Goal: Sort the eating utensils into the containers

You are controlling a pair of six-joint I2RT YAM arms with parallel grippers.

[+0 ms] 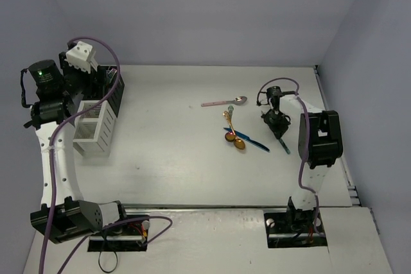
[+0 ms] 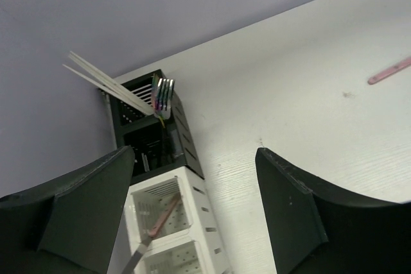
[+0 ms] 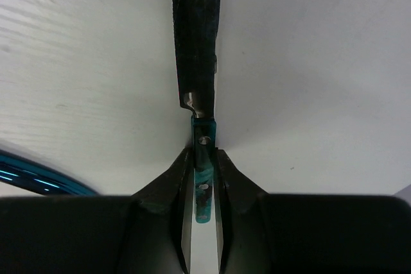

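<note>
My right gripper (image 3: 204, 156) is shut on a teal-handled knife (image 3: 203, 139) with a dark blade that points away over the table. In the top view it holds the knife (image 1: 283, 144) at the right, beside the loose utensils: a pink-handled spoon (image 1: 223, 102), gold spoons (image 1: 236, 140) and a blue piece (image 1: 253, 142). My left gripper (image 2: 194, 153) is open and empty above the containers. The black caddy (image 2: 149, 134) holds pale sticks (image 2: 108, 83) and forks (image 2: 163, 93). The white caddy (image 2: 204, 213) holds a pink-handled piece (image 2: 162, 215).
The caddies (image 1: 96, 131) stand at the table's left, close to the left arm and the side wall. The pink handle (image 2: 390, 70) shows far right in the left wrist view. The blue piece (image 3: 32, 178) lies just left of my right fingers.
</note>
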